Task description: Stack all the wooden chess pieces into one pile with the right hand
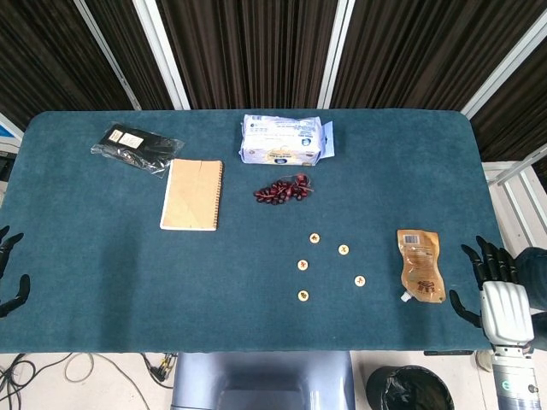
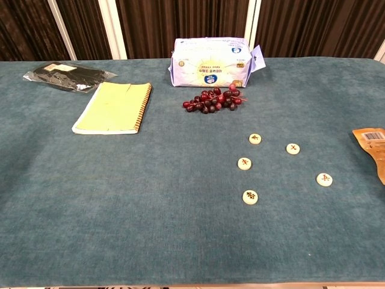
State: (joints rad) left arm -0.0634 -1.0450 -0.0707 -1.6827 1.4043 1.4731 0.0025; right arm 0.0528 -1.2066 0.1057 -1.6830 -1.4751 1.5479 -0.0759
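Five round wooden chess pieces lie flat on the blue table (image 1: 102, 256), right of the middle of the head view, and none sits on top of another. They are spread apart: one at the top (image 1: 314, 238), one just right of it (image 1: 344, 249), one lower left (image 1: 302, 265), one lower right (image 1: 360, 280) and one at the bottom (image 1: 302, 295).

The right hand (image 1: 494, 286) is at the lower right edge of the head view, over the table's edge. Its dark fingers (image 1: 484, 257) are spread apart and hold nothing. It is well apart from the pieces. A brown pouch (image 1: 420, 265) lies between the hand and the pieces.

The left hand (image 1: 8, 273) peeks in at the lower left edge, above the table. Only some dark fingers show, spread apart and holding nothing.

Higher up in the frame lie a bunch of dark red grapes (image 1: 283, 190), a white and blue pack (image 1: 283, 140), a tan notebook (image 1: 192, 194) and a black bag (image 1: 135, 147) at the upper left
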